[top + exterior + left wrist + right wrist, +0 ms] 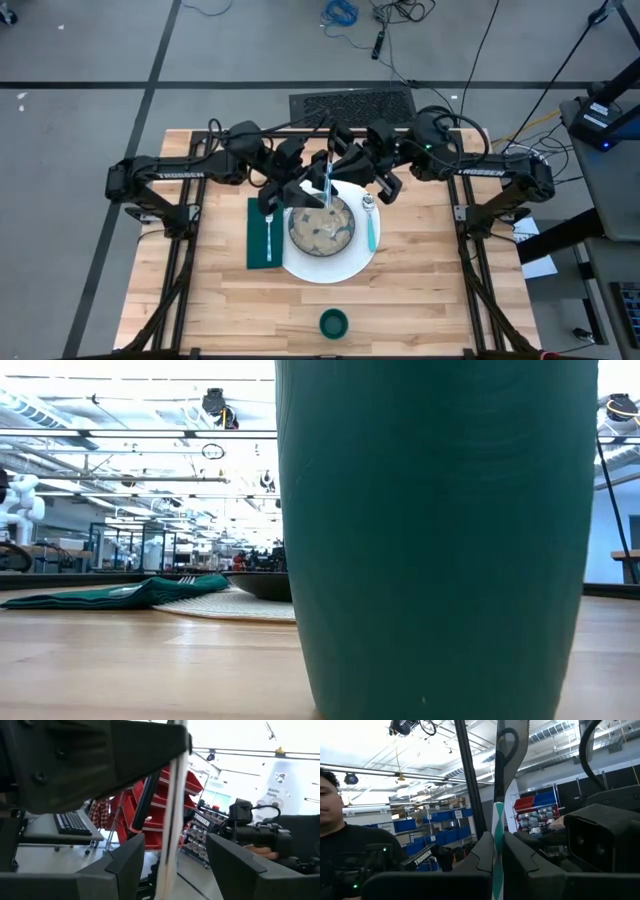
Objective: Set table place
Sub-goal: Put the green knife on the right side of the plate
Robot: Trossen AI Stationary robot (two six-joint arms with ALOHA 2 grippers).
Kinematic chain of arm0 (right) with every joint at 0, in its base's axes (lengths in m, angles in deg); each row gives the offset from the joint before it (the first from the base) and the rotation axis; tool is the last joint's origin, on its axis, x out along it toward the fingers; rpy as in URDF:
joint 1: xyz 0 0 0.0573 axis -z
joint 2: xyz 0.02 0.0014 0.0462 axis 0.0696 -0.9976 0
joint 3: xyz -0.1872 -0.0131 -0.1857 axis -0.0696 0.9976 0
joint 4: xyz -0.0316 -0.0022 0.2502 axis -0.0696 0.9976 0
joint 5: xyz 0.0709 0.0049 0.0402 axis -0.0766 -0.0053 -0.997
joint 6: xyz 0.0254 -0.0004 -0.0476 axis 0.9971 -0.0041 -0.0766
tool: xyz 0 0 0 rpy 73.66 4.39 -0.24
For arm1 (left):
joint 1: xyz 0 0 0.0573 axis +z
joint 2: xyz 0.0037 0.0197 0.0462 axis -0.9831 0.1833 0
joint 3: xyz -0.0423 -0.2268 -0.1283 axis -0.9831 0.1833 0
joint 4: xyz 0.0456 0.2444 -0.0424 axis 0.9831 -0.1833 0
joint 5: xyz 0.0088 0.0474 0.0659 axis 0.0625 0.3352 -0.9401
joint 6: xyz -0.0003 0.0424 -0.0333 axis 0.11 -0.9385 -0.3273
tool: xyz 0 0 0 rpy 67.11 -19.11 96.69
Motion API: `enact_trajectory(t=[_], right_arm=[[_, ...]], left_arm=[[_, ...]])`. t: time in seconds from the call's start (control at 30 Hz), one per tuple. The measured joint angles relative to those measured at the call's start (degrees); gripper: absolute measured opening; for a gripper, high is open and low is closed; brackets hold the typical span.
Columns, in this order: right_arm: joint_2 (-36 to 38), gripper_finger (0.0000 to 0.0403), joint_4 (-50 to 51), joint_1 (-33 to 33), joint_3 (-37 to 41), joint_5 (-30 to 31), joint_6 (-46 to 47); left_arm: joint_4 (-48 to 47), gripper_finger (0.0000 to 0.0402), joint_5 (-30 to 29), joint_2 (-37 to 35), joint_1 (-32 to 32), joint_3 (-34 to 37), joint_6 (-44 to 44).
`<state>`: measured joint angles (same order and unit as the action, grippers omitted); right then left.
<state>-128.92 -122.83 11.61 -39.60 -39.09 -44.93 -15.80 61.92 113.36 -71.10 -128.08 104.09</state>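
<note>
Table place at mid-frame of the light butcher-block wooden table (420,290), silver knife (328,180) aloft.
Large round white placemat (335,272) carries the speckled beige-blue bowl (322,228), seemingly empty; dark green napkin (258,235) with silver fork (270,232) lies left, teal-handled spoon (372,228) right, small green cup (333,323) below. My right gripper (497,842) pinches the knife upright; my left gripper (172,845) gapes around it and should clamp squarely before I release.

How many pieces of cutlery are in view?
3: the fork on the napkin left of the placemat, the teal-handled spoon at the placemat's right edge, the knife held over the bowl by the right gripper. None seems hidden.
</note>
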Motion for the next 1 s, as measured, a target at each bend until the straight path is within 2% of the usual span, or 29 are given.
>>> enact_trajectory(t=[0.1,0.2,0.27,0.4,0.43,0.67,0.9,1.0], right_arm=[[0.0,0.0002,-0.4,0.0,0.0,0.0,0.2],[0.0,0.0002,-0.5,0.0,0.0,0.0,0.1],[0.0,0.0002,-0.4,0.0,0.0,0.0,0.1],[0.0,0.0002,-0.4,0.0,0.0,0.0,0.1],[0.0,0.0002,-0.4,0.0,0.0,-0.1,0.1],[0.0,0.0015,1.0,0.0,0.0,0.1,1.7],[0.2,0.0107,3.9,0.7,0.0,0.8,2.2],[1.7,0.0135,7.4,1.4,0.0,0.6,1.0]], left_arm=[[0.0,0.0194,1.3,0.0,-0.1,0.0,-0.2],[0.0,0.0167,1.5,0.0,0.0,0.0,-0.5],[0.0,0.0132,1.5,0.0,0.0,0.0,-0.5],[-0.3,0.0029,1.4,0.0,0.0,0.0,-0.5],[-0.7,0.0019,1.1,0.0,0.0,0.0,-0.4],[-2.4,0.0013,0.3,-0.1,-0.1,0.0,-0.6],[-4.6,0.0013,-1.6,0.0,0.0,0.0,-0.5],[-5.6,0.0013,-1.8,0.0,0.0,0.0,-1.6]])
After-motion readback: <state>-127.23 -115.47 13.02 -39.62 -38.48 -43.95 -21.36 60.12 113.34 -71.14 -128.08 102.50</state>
